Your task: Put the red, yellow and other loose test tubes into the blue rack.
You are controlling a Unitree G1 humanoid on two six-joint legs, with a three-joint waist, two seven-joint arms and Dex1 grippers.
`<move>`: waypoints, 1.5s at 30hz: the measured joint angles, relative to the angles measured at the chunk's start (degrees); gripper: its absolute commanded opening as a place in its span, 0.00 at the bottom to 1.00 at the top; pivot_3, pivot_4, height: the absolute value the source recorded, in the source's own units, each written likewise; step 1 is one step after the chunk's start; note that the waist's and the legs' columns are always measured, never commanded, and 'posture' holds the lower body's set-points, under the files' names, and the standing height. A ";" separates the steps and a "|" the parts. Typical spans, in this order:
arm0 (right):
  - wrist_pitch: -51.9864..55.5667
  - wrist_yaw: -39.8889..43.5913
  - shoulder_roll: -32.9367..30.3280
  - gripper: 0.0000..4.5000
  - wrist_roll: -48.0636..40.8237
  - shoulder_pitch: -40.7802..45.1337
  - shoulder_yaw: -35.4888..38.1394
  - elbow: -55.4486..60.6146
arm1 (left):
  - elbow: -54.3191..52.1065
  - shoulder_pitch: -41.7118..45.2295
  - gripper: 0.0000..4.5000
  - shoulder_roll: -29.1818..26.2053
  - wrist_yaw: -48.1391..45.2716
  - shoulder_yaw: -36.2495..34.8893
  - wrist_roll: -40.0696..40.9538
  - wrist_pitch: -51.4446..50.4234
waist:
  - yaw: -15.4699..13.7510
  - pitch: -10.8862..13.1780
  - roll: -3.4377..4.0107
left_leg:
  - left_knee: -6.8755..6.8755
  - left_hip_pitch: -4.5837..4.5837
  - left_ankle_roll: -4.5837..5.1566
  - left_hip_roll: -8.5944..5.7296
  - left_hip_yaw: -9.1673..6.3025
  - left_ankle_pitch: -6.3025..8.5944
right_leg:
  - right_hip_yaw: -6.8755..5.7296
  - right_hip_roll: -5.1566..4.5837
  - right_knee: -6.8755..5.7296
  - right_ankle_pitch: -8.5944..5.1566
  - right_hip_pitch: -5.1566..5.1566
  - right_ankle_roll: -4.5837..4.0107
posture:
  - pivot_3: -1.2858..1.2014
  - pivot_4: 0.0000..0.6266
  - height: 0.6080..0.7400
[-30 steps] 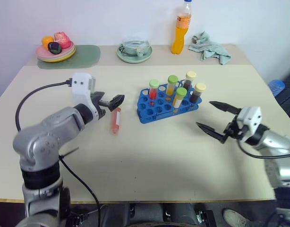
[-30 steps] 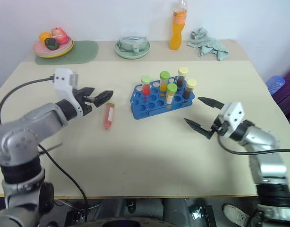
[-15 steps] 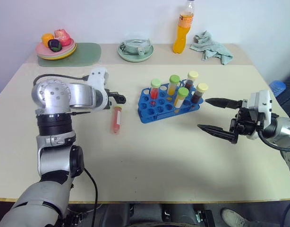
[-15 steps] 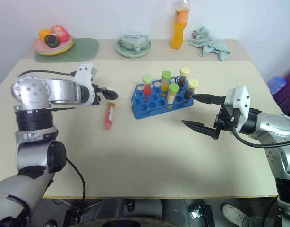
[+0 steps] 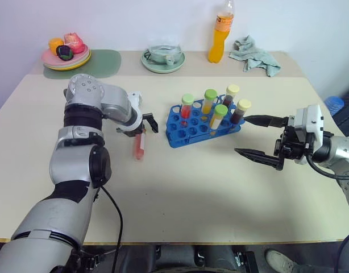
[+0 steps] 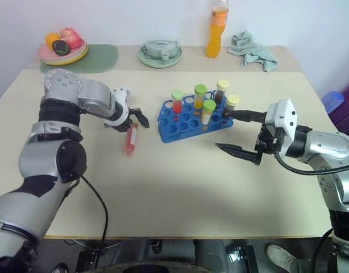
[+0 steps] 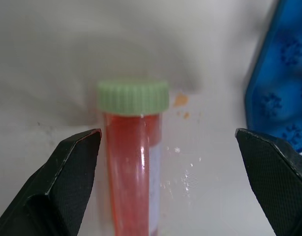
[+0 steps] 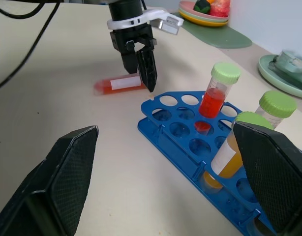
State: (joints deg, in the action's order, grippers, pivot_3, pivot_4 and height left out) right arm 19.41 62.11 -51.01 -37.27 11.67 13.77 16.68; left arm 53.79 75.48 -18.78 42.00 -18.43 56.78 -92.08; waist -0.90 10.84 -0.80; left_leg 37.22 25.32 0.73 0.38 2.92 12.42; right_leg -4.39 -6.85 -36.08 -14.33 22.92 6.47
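One red test tube (image 5: 140,145) with a green cap lies flat on the table, left of the blue rack (image 5: 185,136). My left gripper (image 5: 139,127) points down over the tube's capped end, open. In the left wrist view the tube (image 7: 134,162) lies between the two spread fingers, untouched. Several capped tubes stand upright in the rack, among them a red one (image 5: 186,108), a yellow one (image 5: 208,102) and a dark brown one (image 5: 228,96). My right gripper (image 5: 241,135) hovers open just right of the rack, holding nothing.
Along the table's far edge stand a plate of fruit (image 5: 66,57) on a green mat, a pale green dish (image 5: 163,60), a tall orange-drink bottle (image 5: 218,34) and a crumpled cloth (image 5: 254,56). Bare tabletop lies in front of the rack.
My left arm has swung its elbow up and turned its gripper from level to pointing down over the loose tube's cap. My right gripper has risen slightly toward the rack.
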 measured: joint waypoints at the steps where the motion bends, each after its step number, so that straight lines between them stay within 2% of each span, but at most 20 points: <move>1: 0.00 -0.13 0.03 0.99 0.01 -0.41 0.18 0.03 | 1.79 0.71 1.00 0.16 1.02 -0.97 -0.30 -0.02 | 0.00 0.00 0.00 | 0.00 0.00 0.00 0.00 0.00 0.00 | 0.00 0.00 -0.01 0.00 0.01 0.00 | 0.52 0.24 1.00; 2: 0.00 -0.33 0.17 0.99 0.02 -0.78 0.34 0.10 | 3.20 1.23 1.00 0.30 2.05 -1.77 -0.97 -0.05 | 0.01 0.00 0.00 | 0.00 0.00 -0.01 0.00 0.01 -0.01 | 0.00 0.00 -0.01 0.00 0.01 0.00 | 0.52 0.24 1.00; 5: 0.00 -1.10 0.50 1.00 0.02 -2.08 0.66 1.17 | 6.49 2.02 0.80 0.43 4.19 -3.17 -3.32 -0.11 | 0.04 0.00 -0.01 | -0.01 0.00 -0.03 0.00 0.03 -0.02 | 0.00 0.00 -0.02 0.00 0.03 0.00 | 0.52 0.24 1.00; 7: -0.01 -1.56 0.73 1.00 0.01 -2.60 0.98 1.62 | 6.96 2.18 0.62 0.61 4.79 -3.18 -5.06 -0.12 | 0.04 0.01 -0.02 | -0.01 0.00 -0.06 -0.01 0.03 -0.02 | 0.00 0.00 -0.02 0.00 0.03 0.00 | 0.52 0.24 1.00; 8: -0.03 -1.73 0.87 1.00 0.01 -2.87 1.09 1.82 | 6.95 2.23 0.47 0.64 4.86 -3.24 -5.73 -0.12 | 0.01 0.01 -0.01 | -0.01 0.00 -0.06 -0.01 0.03 -0.02 | 0.00 0.00 -0.02 0.00 0.03 0.00 | 0.52 0.24 1.00; 10: -0.13 -2.17 1.30 1.00 0.02 -3.63 1.19 2.33 | 6.91 2.25 0.26 0.75 4.81 -3.46 -7.25 -0.12 | -0.04 0.01 -0.02 | 0.00 0.01 -0.07 -0.01 0.03 -0.03 | 0.00 0.00 -0.02 0.00 0.03 0.00 | 0.52 0.24 1.00; 11: -0.14 -2.34 1.63 1.00 0.02 -4.00 1.25 2.48 | 6.87 2.24 0.17 0.80 4.59 -3.94 -7.70 -0.12 | -0.02 0.01 -0.02 | 0.00 0.00 -0.07 -0.01 0.04 -0.03 | 0.00 0.00 -0.02 0.00 0.03 0.00 | 0.52 0.24 1.00; 17: -0.36 -3.00 2.43 1.00 0.11 -4.59 1.29 2.94 | 4.57 1.03 0.16 1.07 3.00 -4.75 -9.77 -0.12 | 0.04 -0.01 0.01 | -0.01 -0.06 -0.15 0.00 0.03 -0.06 | 0.00 0.00 -0.07 0.01 0.01 0.00 | 0.52 0.24 1.00; 18: -0.46 -3.08 2.50 1.00 0.16 -4.59 1.29 2.95 | 2.63 -0.18 0.16 0.83 2.03 -3.71 -8.61 -0.12 | 0.01 -0.02 0.04 | -0.02 -0.10 -0.17 0.00 0.02 -0.07 | 0.00 0.00 -0.08 0.01 -0.03 -0.01 | 0.52 0.24 1.00; 20: -0.71 -3.17 2.59 1.00 0.23 -4.53 1.26 2.98 | -8.16 -6.76 0.16 -1.29 -2.85 2.10 -1.93 -0.10 | 0.11 -0.09 0.14 | -0.07 -0.28 -0.35 0.04 0.03 -0.01 | 0.02 -0.01 -0.10 0.02 -0.17 -0.03 | 0.52 0.24 1.00; 23: -1.05 -3.22 2.68 1.00 0.55 -4.94 1.85 2.92 | -32.26 -20.36 0.16 -5.84 -13.15 6.61 6.52 0.14 | 0.30 -0.08 0.13 | -0.16 -0.29 -0.49 0.12 0.04 -0.05 | 0.08 0.01 -0.09 0.07 -0.10 -0.13 | 0.52 0.24 1.00; 25: -1.25 -3.34 3.19 1.00 0.64 -5.08 2.14 2.91 | -47.07 -28.74 0.16 -8.05 -24.31 5.39 9.80 2.69 | 0.23 -0.08 0.16 | -0.19 -0.28 -0.49 0.12 0.10 -0.05 | 0.13 0.01 -0.06 0.08 -0.06 -0.16 | 0.52 0.24 1.00; 28: -1.79 -3.67 4.66 1.00 1.16 -5.56 2.16 2.92 | -58.61 -37.66 0.16 -12.38 -44.66 3.52 11.62 11.35 | 0.03 -0.08 0.15 | -0.13 -0.15 -0.48 0.11 0.09 -0.06 | 0.10 0.01 -0.03 0.08 0.02 -0.21 | 0.52 0.24 1.00; 31: -2.32 -4.15 5.21 1.00 1.67 -6.69 2.19 2.92 | -64.69 -41.54 0.16 -19.03 -59.75 6.30 6.06 20.98 | -0.15 -0.09 0.17 | -0.12 -0.12 -0.38 0.09 0.12 0.00 | 0.10 0.00 0.08 -0.05 0.03 -0.45 | 0.52 0.24 1.00; 35: -2.58 -5.54 6.50 1.00 2.43 -8.44 2.26 3.35 | -68.64 -45.12 0.16 -18.86 -75.77 13.55 -4.50 38.51 | -0.88 -0.10 0.19 | -0.11 -0.01 0.18 0.11 0.16 0.20 | 0.12 -0.05 0.24 -0.09 0.07 -0.58 | 0.52 0.24 1.00; 39: -2.65 -7.52 7.59 1.00 3.08 -10.49 2.40 4.20 | -67.02 -45.80 0.16 -13.87 -86.60 19.23 -15.25 57.66 | -1.51 -0.11 0.21 | -0.08 0.12 0.31 0.13 0.24 0.21 | 0.13 -0.07 0.32 -0.05 0.19 -0.63 | 0.52 0.24 1.00; 42: -2.71 -9.24 8.36 1.00 3.37 -13.36 3.18 6.41 | -60.37 -44.19 0.16 -7.01 -90.87 20.20 -19.17 67.60 | -1.60 -0.11 0.20 | -0.02 0.12 0.39 0.15 0.24 0.23 | 0.11 -0.04 0.35 -0.03 0.14 -0.61 | 0.52 0.24 1.00; 45: -2.74 -11.00 9.35 1.00 3.50 -16.09 3.92 8.18 | -50.28 -39.28 0.16 -3.76 -95.00 21.89 -23.30 74.10 | -1.52 -0.10 0.19 | 0.08 0.12 0.43 0.15 0.26 0.23 | 0.10 0.01 0.25 -0.02 0.14 -0.57 | 0.52 0.24 1.00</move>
State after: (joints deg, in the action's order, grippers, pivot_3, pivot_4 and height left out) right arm 16.67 51.11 -41.65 -33.77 -4.42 17.69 24.86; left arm 3.51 36.20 -22.54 -53.00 3.46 33.48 -17.98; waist -2.42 10.73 -0.61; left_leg 37.30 25.45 1.16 0.53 3.18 12.66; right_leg -4.29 -6.83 -35.83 -14.35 23.05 5.91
